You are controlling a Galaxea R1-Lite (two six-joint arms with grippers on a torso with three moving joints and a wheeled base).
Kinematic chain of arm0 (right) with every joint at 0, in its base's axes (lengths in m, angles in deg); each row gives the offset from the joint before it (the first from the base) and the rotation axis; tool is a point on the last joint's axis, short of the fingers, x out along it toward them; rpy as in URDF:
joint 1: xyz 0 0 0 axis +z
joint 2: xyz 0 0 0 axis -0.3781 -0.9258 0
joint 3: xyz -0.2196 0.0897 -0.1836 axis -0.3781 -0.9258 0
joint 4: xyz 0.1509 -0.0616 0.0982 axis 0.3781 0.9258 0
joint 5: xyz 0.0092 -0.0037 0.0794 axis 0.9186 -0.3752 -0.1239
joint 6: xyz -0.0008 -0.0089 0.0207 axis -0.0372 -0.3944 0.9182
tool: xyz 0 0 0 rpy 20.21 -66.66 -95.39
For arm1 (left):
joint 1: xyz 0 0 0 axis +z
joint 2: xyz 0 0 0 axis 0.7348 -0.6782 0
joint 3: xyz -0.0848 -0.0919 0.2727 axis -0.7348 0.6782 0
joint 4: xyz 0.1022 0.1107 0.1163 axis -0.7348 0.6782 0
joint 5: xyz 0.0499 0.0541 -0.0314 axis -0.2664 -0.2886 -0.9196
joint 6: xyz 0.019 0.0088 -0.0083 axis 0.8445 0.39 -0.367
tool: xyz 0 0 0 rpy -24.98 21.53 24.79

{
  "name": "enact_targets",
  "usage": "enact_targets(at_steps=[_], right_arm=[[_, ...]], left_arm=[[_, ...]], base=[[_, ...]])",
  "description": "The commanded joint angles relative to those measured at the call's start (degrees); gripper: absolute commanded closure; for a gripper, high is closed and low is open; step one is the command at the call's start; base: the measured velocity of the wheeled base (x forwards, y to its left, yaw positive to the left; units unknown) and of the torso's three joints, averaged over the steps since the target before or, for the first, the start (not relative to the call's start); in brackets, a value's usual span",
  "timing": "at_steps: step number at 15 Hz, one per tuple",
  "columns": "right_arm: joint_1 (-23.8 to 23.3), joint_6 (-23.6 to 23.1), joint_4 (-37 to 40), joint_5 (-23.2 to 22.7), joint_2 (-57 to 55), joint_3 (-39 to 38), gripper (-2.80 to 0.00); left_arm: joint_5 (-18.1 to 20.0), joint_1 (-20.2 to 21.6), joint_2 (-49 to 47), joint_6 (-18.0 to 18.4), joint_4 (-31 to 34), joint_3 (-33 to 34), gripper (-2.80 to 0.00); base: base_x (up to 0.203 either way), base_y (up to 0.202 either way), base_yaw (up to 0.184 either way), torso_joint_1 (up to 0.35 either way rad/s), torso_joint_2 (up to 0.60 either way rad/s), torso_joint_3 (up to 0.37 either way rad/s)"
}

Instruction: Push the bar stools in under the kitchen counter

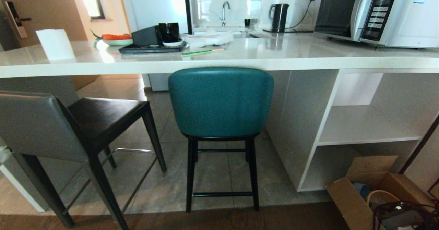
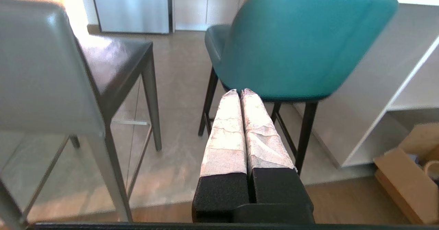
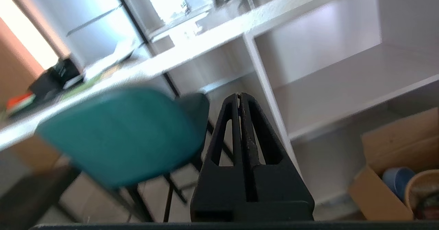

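Under the counter (image 1: 219,63) edge, teal stool (image 1: 220,101); grey stool (image 1: 37,127) out.

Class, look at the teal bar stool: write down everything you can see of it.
The teal bar stool has a rounded, padded back that looks like smooth leather, a matching seat, and thin black legs joined by crossbars. It stands upright on the grey tiled floor, its back facing the camera just below the white counter edge, seat tucked underneath. Nothing touches it; the grey stool stands apart beside it.

No text can be read; the microwave (image 1: 374,12) keypad and sticker are illegible.
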Motion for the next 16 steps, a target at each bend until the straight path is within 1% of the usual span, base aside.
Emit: enact_targets(at_steps=[1,2,4,5,8,10,11,13,14,15,16], right_arm=[[-0.1,-0.6,3.9,-1.4,7.9,-0.1,0.0],[-0.1,-2.2,5.9,-3.1,10.1,-0.7,0.0],[-0.1,-5.2,8.1,-5.9,12.8,-3.3,0.0],[-0.2,-5.5,8.2,-6.2,12.8,-3.9,0.0],[0.4,-6.1,7.2,-7.6,13.2,-6.1,0.0],[1.3,-8.5,7.1,-13.5,12.5,-5.4,0.0],[1.1,-9.7,7.1,-15.9,11.3,-5.4,0.0],[1.1,-10.1,7.0,-15.9,13.6,-8.1,0.0],[1.7,-12.1,7.0,-16.3,16.0,-9.6,0.0],[2.4,-15.4,7.2,-17.9,18.3,-11.0,0.0],[2.8,-16.8,7.4,-19.2,19.8,-13.0,0.0]], left_arm=[[0.0,0.1,6.2,0.1,3.4,0.1,0.0],[0.0,0.0,8.2,1.2,5.9,0.5,0.0],[0.1,-0.4,11.4,5.9,7.2,3.7,0.0],[0.2,-0.7,13.2,6.8,7.5,4.9,0.0],[0.4,-1.3,17.6,7.6,7.6,9.4,0.0],[2.0,-3.8,23.2,7.9,8.8,11.4,0.0],[3.2,-4.6,25.9,8.7,11.4,11.9,0.0],[3.9,-4.7,31.6,9.9,17.4,12.3,0.0],[3.7,-4.7,35.1,10.5,21.1,12.6,0.0],[2.3,-4.7,36.8,11.9,24.1,12.9,0.0],[-1.8,-4.7,36.8,15.1,25.3,13.9,0.0]], base=[[0.0,0.0,0.0,0.0,0.0,0.0],[0.0,0.0,0.0,0.0,0.0,0.0],[0.0,0.0,0.0,0.0,0.0,0.0],[0.0,0.0,0.0,0.0,0.0,0.0],[0.0,0.0,0.0,0.0,0.0,0.0],[0.0,0.0,0.0,0.0,0.0,0.0],[0.0,0.0,0.0,0.0,0.0,0.0],[0.0,0.0,0.0,0.0,0.0,0.0],[0.0,0.0,0.0,0.0,0.0,0.0],[0.0,0.0,0.0,0.0,0.0,0.0],[0.0,0.0,0.0,0.0,0.0,0.0]])
